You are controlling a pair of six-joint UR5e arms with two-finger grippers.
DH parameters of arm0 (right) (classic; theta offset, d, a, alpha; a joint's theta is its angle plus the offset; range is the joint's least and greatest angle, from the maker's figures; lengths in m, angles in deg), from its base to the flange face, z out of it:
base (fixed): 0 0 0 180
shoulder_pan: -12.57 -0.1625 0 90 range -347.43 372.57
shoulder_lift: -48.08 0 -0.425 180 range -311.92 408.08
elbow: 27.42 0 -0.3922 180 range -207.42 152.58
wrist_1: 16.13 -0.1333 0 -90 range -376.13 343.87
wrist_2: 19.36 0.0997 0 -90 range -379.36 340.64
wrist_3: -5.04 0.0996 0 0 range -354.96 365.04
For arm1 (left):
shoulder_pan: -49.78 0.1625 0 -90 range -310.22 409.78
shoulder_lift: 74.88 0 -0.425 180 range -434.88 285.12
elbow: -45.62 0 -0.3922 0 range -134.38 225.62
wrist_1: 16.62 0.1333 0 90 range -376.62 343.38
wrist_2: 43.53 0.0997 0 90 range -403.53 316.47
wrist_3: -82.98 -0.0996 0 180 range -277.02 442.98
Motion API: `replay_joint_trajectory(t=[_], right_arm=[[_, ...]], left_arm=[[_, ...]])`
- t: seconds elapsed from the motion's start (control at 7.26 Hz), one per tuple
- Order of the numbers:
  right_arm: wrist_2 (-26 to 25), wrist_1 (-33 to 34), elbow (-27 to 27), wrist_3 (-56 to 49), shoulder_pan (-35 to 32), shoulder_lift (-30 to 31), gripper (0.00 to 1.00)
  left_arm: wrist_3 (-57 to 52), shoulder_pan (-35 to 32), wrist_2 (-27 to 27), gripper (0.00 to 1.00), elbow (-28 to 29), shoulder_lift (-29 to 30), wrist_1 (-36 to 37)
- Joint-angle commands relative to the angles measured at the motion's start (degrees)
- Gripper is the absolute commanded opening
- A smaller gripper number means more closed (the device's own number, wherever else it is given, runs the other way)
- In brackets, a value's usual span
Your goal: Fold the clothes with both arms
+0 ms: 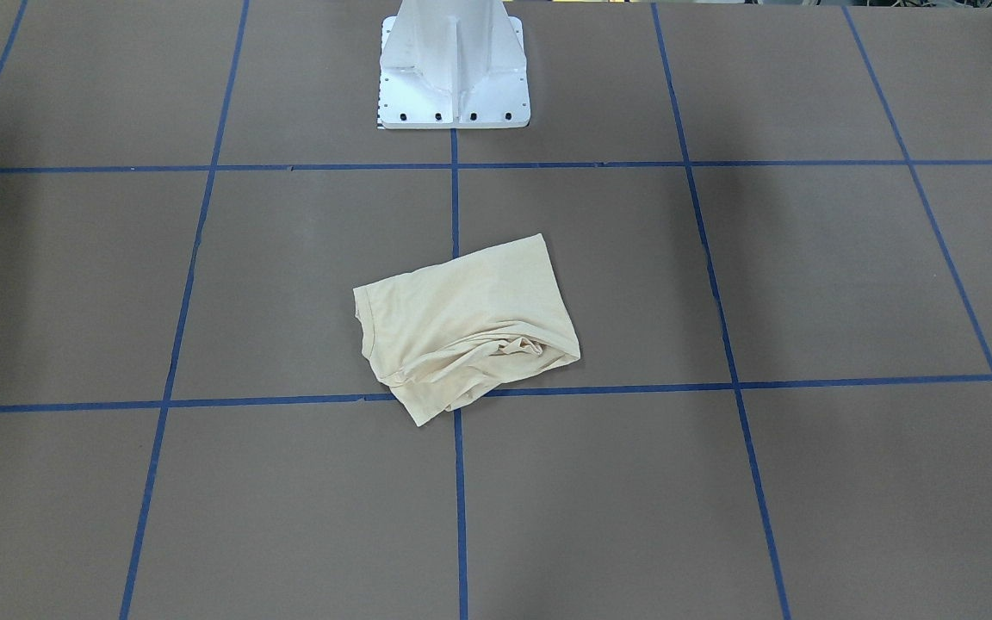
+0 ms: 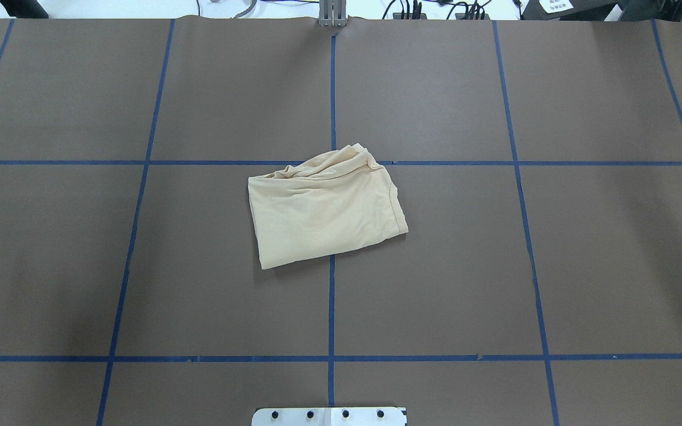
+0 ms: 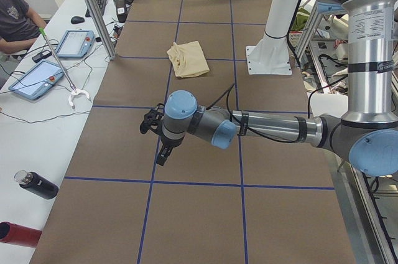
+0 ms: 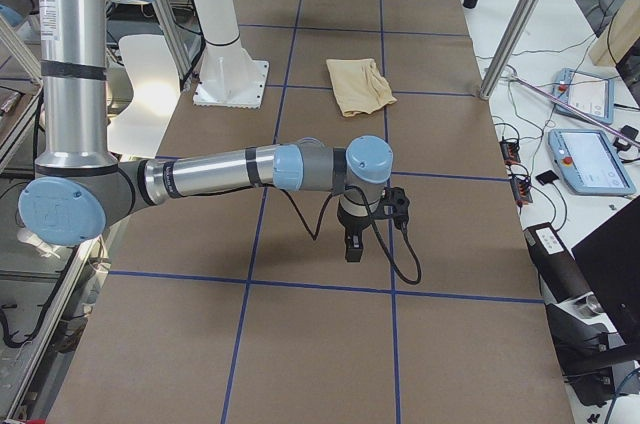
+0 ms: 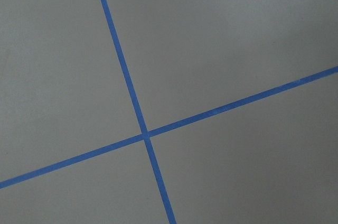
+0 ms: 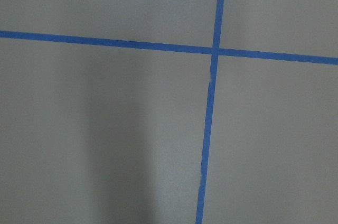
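The pale cream-yellow shirt (image 1: pixel 461 327) lies folded into a small, rumpled rectangle at the table's middle, with no print showing. It also shows in the overhead view (image 2: pixel 323 207) and in both side views (image 3: pixel 188 58) (image 4: pixel 360 86). Neither arm touches it. The left gripper (image 3: pixel 160 155) hangs over bare table far from the shirt. The right gripper (image 4: pixel 353 246) does the same at the other end. Both show only in the side views, so I cannot tell whether they are open or shut. The wrist views show only brown table with blue tape lines.
The white pedestal base (image 1: pixel 453 86) stands behind the shirt. A side bench holds teach pendants (image 4: pixel 590 159), a black bottle (image 3: pixel 37 184) and cables. A seated person (image 3: pixel 12 21) is at that bench. Metal frame posts (image 3: pixel 93 9) stand at the table's edge.
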Motion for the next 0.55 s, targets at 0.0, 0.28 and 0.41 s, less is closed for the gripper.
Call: replay_joint_trajectory(t=[0.0,0.28,0.41], right_arm=[[0.22,0.00,0.27,0.03,0.00,0.60,1.00],[3.63,0.00,0.62,0.03,-0.61,0.87,1.00],[3.30,0.00,1.40,0.03,-0.70,1.30,1.00]], left_arm=[[-0.13,-0.05,0.13,0.99,-0.39,-0.37,-0.05],[-0.13,-0.05,0.22,0.99,-0.48,-0.89,0.04],[-0.13,0.12,0.05,0.99,0.74,-0.28,0.48]])
